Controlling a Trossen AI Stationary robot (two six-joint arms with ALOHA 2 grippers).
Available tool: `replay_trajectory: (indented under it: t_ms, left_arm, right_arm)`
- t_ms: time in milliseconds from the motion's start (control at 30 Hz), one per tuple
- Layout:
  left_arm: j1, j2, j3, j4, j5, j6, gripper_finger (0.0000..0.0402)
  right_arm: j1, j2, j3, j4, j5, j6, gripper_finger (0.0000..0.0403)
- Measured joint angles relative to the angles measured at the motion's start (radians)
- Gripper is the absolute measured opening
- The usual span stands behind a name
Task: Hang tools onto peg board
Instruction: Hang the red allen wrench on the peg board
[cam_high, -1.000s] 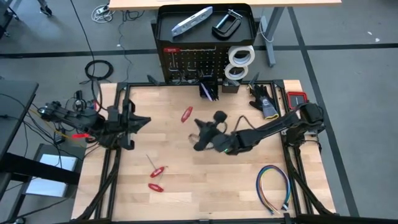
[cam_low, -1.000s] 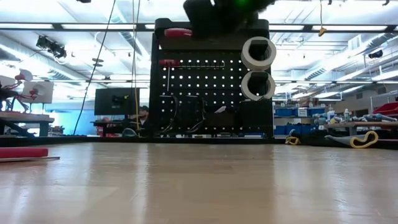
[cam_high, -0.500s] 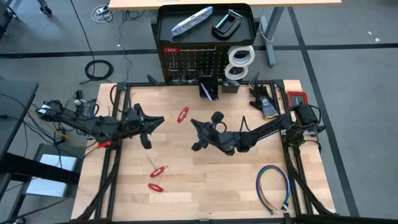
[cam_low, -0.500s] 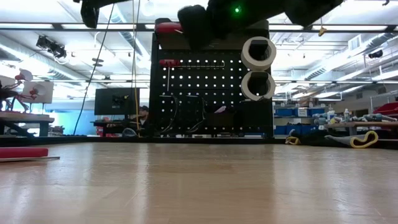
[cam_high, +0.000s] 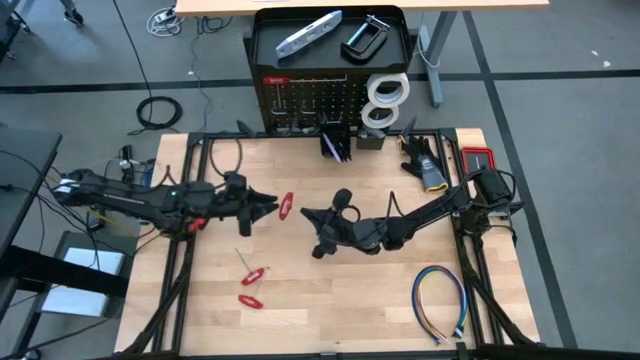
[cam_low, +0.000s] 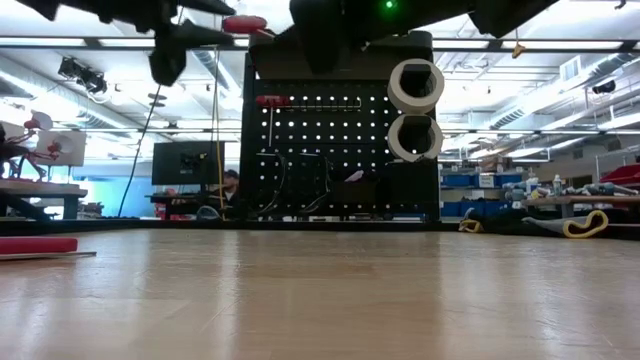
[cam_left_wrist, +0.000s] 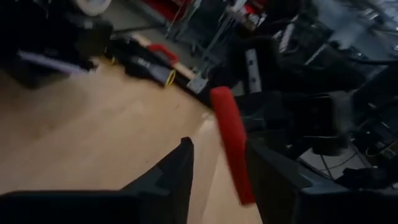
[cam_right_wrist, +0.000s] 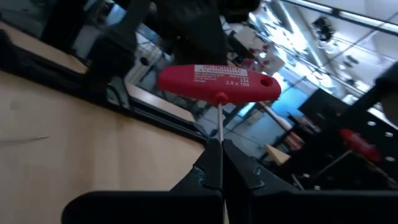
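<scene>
Hidden: shaft tip sits inside right end effector (cam_right_wrist: 219, 163).
Right end effector: clamped on red T-handle tool (cam_high: 286, 207), mid-table.
Left end effector (cam_high: 268, 205): parted, just beside handle.
Peg board (cam_high: 315, 100): far edge.

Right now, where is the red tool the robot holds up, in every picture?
High view: red-handled tool over mid-table.
Low view: near the top edge, left of centre.
Left wrist view: between the open left gripper.
Right wrist view: shaft pinched in the right gripper.
Landmark: peg board, in high and low views.
</scene>
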Motion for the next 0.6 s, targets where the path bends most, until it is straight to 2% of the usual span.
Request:
replay_trajectory:
  t_ms: [333,600]
  left_arm:
    - [0.074,0.118,0.0,0.108,0.199,-0.031,0.0153]
    - [0.114,0.151,0.0,0.131,0.2,-0.004,0.0148]
  right_arm:
    - [-0.011,0.0,0.0,-0.07,-0.023,0.066,0.0007]
    - [-0.013,0.0,0.0,-0.095,-0.019,0.083,0.0007]
